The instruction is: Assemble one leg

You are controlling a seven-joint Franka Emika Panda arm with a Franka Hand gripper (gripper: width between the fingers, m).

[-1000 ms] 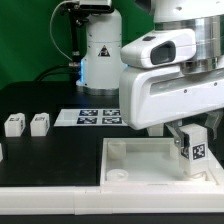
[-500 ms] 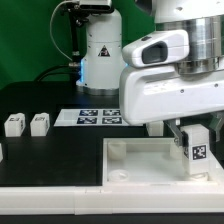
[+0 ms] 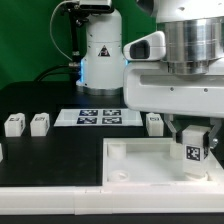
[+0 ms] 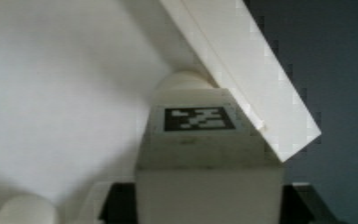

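my gripper (image 3: pixel 195 146) clamped on leg (image 4: pixel 197 150), tag facing camera, leg upright at white panel (image 3: pixel 135 170) corner on exterior view's right. marker board (image 3: pixel 95 117) behind panel.

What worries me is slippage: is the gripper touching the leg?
Touching. The wrist view shows the leg clamped between the two sides of the gripper, with no gap showing.

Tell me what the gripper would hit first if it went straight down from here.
Probably the white panel: the leg held in the gripper is at its corner on the exterior view's right and would press on it there first. Whether there is any gap is unclear.
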